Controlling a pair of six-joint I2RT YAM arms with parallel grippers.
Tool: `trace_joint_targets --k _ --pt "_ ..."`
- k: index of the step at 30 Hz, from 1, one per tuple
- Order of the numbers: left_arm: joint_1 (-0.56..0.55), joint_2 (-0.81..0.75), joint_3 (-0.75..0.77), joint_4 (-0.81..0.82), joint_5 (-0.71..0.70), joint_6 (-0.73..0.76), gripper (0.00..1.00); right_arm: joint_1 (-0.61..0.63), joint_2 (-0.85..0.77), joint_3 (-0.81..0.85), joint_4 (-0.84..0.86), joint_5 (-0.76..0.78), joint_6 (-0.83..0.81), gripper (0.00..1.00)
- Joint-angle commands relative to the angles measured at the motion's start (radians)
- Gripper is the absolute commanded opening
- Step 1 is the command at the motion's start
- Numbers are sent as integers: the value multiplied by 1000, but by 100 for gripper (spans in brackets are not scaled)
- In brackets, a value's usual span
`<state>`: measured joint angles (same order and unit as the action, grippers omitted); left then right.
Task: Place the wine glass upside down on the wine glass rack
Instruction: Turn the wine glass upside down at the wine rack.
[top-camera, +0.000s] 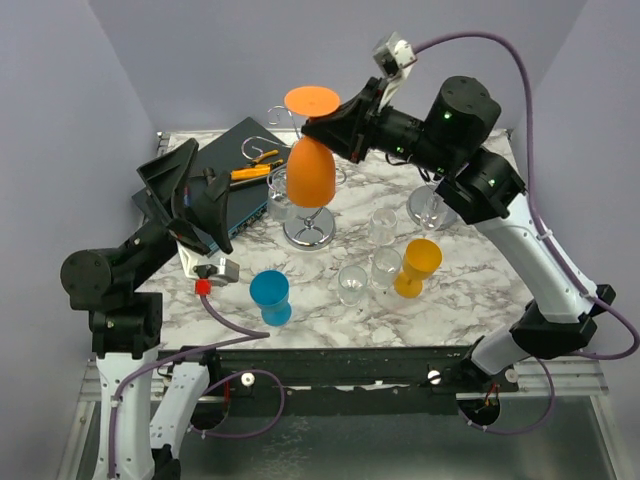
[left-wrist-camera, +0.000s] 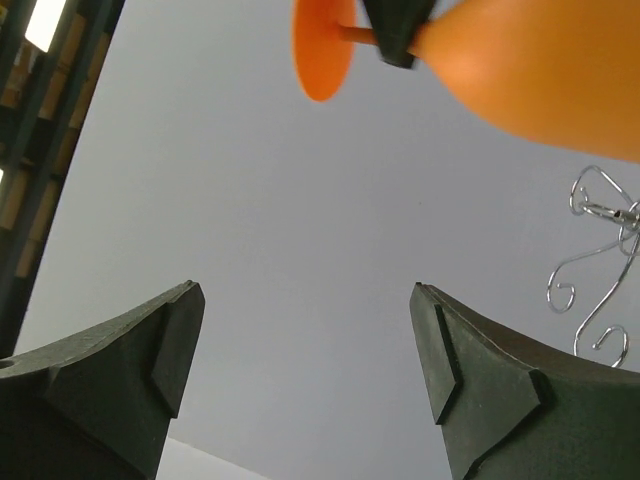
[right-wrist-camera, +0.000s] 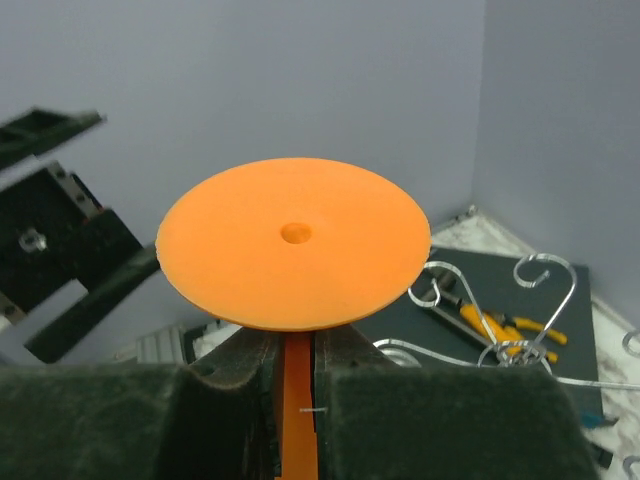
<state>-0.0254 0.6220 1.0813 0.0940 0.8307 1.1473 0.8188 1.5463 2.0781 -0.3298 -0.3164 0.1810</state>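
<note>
A: How far along?
B: Partway. Orange wine glass (top-camera: 311, 170) already foot-up, stem clamped in right pincer (right-wrist-camera: 297, 350), held over the rack (top-camera: 309, 232). Not yet hung.
A: Left pincer (left-wrist-camera: 304, 288)?
B: Spread wide, empty, off to the left.
A: Room?
B: Open air above. Wire hooks (right-wrist-camera: 520, 352) near the bowl; clear glasses (top-camera: 383, 225) crowding the tabletop (top-camera: 480, 300) beside the rack's base.

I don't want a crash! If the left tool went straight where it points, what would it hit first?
Probably only the wall. Nothing sits ahead of the open left tool; the glass is off that line, though depth is unclear.
</note>
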Motion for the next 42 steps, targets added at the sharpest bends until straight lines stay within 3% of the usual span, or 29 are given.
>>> trace_joint_targets --k 1,13,24,36,42 --pt "2 76 76 -66 41 -138 88 3 7 -98 -156 -95 -28 0" --pt "2 193 101 -54 369 -208 78 5 9 -143 -127 -163 0 0" --pt "2 268 146 -56 477 -228 64 8 36 -164 -87 -238 0 0" --pt "-1 344 186 -56 478 -202 62 27 93 -118 -93 -287 -6 0" --pt "-4 341 182 -56 505 -201 47 28 113 -102 -58 -297 7 0"
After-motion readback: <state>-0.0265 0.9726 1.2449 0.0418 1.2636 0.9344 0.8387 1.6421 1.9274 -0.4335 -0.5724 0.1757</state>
